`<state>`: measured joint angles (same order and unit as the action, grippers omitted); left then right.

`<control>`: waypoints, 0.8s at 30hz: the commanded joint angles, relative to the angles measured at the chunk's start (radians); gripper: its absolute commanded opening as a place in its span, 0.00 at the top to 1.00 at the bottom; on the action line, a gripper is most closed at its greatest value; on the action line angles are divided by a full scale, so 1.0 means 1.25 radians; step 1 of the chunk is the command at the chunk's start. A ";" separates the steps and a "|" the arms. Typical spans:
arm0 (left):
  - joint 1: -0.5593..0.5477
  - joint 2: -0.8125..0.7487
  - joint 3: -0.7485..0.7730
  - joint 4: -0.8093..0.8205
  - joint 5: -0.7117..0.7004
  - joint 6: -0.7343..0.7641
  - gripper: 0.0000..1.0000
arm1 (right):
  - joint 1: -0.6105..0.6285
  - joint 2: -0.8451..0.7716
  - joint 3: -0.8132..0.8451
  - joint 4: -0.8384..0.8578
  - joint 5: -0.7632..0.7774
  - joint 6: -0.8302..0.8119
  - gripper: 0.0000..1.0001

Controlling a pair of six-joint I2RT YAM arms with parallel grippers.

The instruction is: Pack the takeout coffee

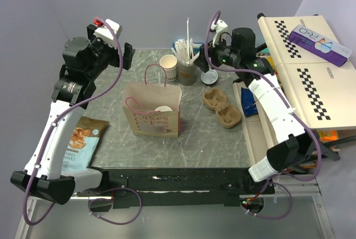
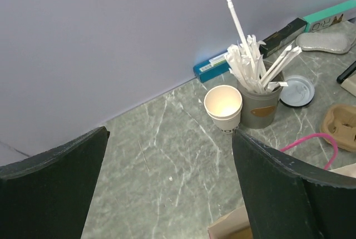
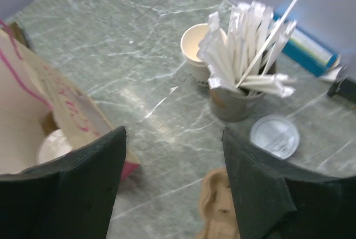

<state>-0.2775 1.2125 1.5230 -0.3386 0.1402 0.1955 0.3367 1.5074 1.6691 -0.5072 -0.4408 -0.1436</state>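
Small off-white paper cup (image 1: 168,66) is standing open at the far centre of the grey marbled tabletop (image 1: 211,139), just left of a grey cup of wrapped straws (image 1: 187,72). Its round white plastic lid (image 1: 209,76) is lying flat just right of that.

Neither is sitting in the brown paper bag with pink handles (image 1: 153,111) yet.

Left gripper (image 2: 167,194) and right gripper (image 3: 172,178) are hovering, jaws apart, holding nothing.

Judging: reaching for the straws. The thin, crushable wrapping is calling for a gentle side grip, clear of the paper cup.

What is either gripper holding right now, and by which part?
Nothing. The left gripper and right gripper are both open and empty; the paper cup stands free.
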 commanded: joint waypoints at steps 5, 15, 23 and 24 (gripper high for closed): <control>0.040 0.003 0.027 -0.029 0.069 -0.056 0.01 | -0.001 0.162 0.092 0.044 -0.077 -0.324 0.43; 0.043 -0.001 0.025 -0.056 0.052 -0.018 0.01 | 0.001 0.300 0.125 0.092 -0.101 -0.502 0.39; 0.044 0.006 0.019 -0.058 0.044 -0.012 0.01 | 0.001 0.413 0.239 0.050 -0.087 -0.534 0.49; 0.045 0.010 0.021 -0.058 0.045 -0.012 0.01 | 0.001 0.420 0.246 0.035 -0.089 -0.542 0.50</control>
<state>-0.2283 1.2205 1.5230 -0.4210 0.2039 0.1726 0.3378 2.0098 1.8912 -0.4473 -0.5312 -0.7631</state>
